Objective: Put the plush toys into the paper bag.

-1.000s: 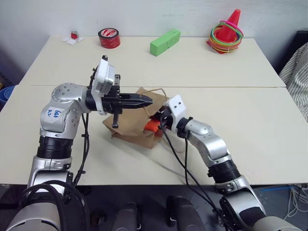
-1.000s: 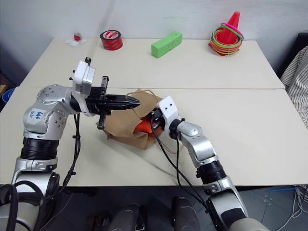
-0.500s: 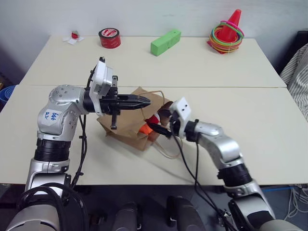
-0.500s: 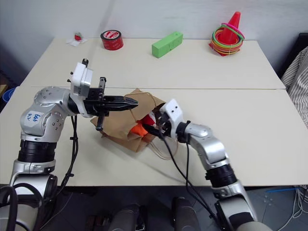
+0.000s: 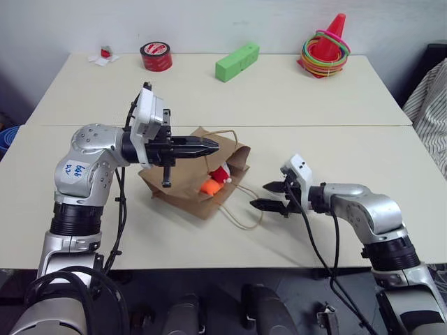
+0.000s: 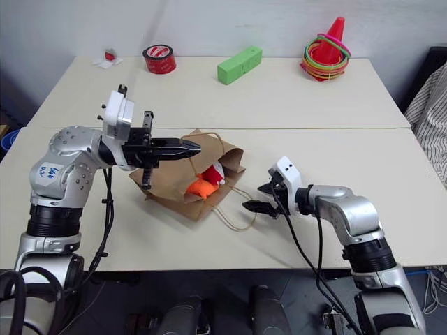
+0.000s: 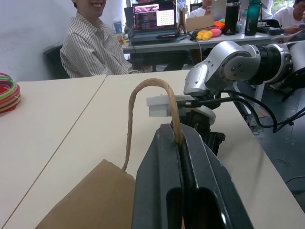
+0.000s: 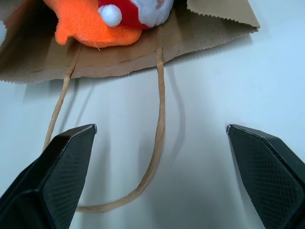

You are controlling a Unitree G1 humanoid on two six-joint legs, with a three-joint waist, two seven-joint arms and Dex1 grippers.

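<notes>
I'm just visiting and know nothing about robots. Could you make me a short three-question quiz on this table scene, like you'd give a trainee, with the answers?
1. True or false: the right gripper is clamped on the orange toy.
2. What is the left gripper pinching? A) the red tape roll B) a cord handle of the paper bag C) the green block
3. Where does the Santa toy lie?

Key
1. False: its fingers are spread and hold nothing, beside the bag's mouth.
2. B
3. In the bag's open mouth, against the orange toy.
</notes>
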